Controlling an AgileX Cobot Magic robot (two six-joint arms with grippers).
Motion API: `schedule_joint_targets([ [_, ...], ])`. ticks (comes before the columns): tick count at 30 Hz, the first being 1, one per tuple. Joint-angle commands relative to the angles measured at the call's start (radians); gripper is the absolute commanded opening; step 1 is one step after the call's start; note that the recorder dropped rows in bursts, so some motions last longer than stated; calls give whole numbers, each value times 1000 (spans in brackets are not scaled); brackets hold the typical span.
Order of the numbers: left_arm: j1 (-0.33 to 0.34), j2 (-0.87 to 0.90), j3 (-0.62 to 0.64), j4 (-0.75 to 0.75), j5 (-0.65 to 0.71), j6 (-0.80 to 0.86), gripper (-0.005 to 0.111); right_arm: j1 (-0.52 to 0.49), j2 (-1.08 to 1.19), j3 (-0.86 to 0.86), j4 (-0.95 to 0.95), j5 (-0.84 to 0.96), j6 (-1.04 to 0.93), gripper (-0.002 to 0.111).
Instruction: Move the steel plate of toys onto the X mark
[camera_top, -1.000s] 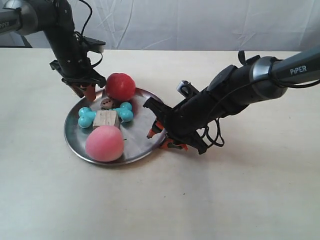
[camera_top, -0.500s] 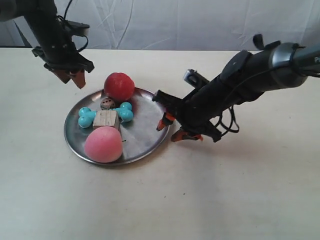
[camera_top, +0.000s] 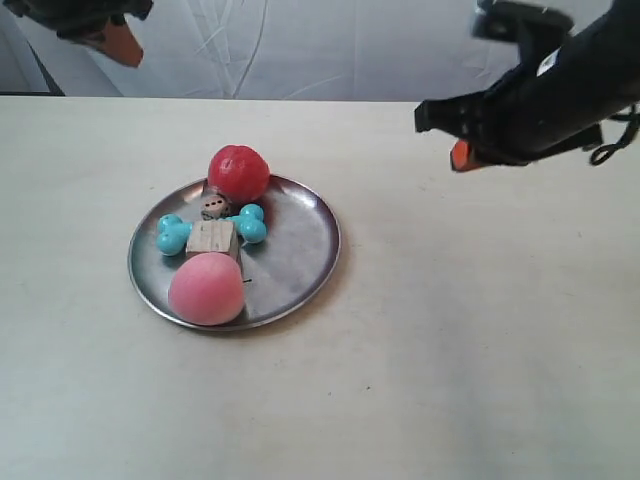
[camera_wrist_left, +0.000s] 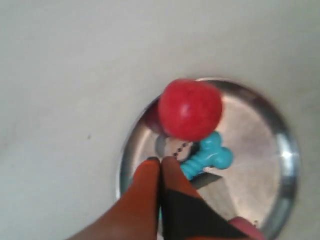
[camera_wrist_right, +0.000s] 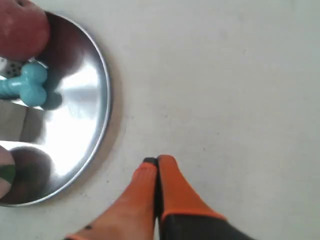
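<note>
The steel plate (camera_top: 300, 250) lies flat on the pale table, left of centre. On it are the red ball (camera_top: 239, 172), the pink ball (camera_top: 207, 288), the turquoise bone (camera_top: 250, 225), the wooden block (camera_top: 212, 238) and the brown die (camera_top: 212, 206). My left gripper (camera_top: 130, 56) hangs high beyond the plate's far left, shut and empty; its view looks down on the red ball (camera_wrist_left: 190, 109) past the gripper (camera_wrist_left: 160, 160). My right gripper (camera_top: 460, 157) is raised to the plate's right, shut and empty (camera_wrist_right: 156, 160), clear of the plate's rim (camera_wrist_right: 102, 125). I cannot make out the X mark.
A white creased backdrop (camera_top: 330, 45) closes the table's far edge. Bare pale tabletop (camera_top: 480, 330) stretches to the right of and in front of the plate. A tiny dark speck (camera_top: 368, 388) sits on it in front of the plate.
Both arms have risen and pulled back from the plate's rim, the left toward the far left corner, the right toward the far right. The plate and toys stayed put.
</note>
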Motion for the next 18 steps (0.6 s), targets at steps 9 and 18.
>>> schedule_joint_targets([
  [9, -2, -663, 598, -160, -482, 143, 0, 4, -654, 278, -157, -96, 1, 0],
  [18, -2, -1053, 1158, -222, -768, 143, 0, 4, -850, 550, -98, -213, 1, 0],
])
